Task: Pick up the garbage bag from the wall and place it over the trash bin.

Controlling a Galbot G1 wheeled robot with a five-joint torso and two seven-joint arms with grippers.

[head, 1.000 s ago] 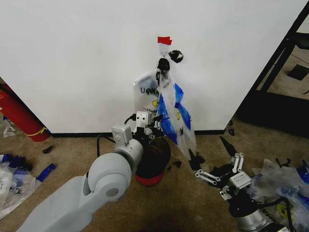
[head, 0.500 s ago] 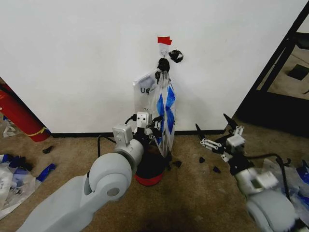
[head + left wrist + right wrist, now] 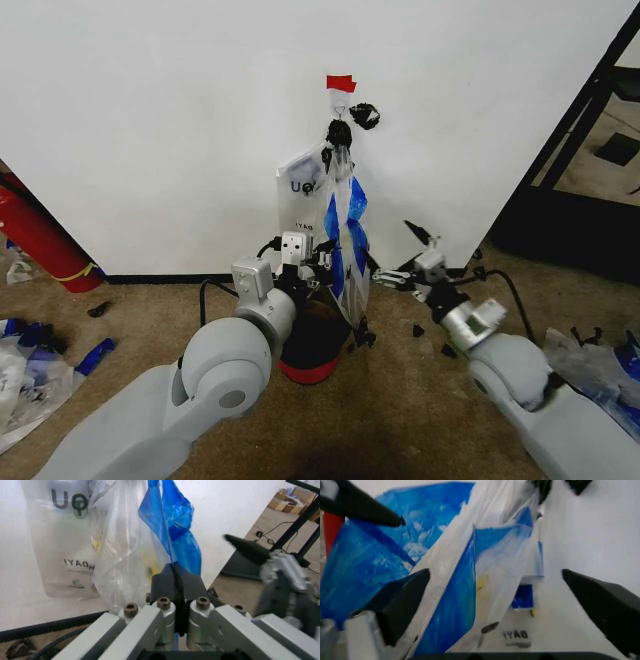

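Observation:
The garbage bag (image 3: 346,235), see-through with blue handles, hangs from the hook under a red tape patch (image 3: 340,83) on the white wall (image 3: 150,120). My left gripper (image 3: 322,262) is shut on the bag's lower part. In the left wrist view the blue plastic (image 3: 172,528) rises from between the closed fingers (image 3: 165,588). The black trash bin (image 3: 315,345) with a red bottom band stands on the floor right below. My right gripper (image 3: 390,250) is open just right of the bag. In the right wrist view the bag (image 3: 485,562) hangs between the spread fingers (image 3: 400,600).
A second printed bag (image 3: 298,195) hangs behind the first, with black knotted lumps (image 3: 365,115) by the hook. A big red cylinder (image 3: 35,240) leans at the left wall. Loose bags lie on the floor at left (image 3: 30,385) and right (image 3: 600,365). A black rack (image 3: 590,130) stands at right.
My right arm has come down a little and swung left up to the bag. The bag has swung back to hang straight. The left arm has not moved.

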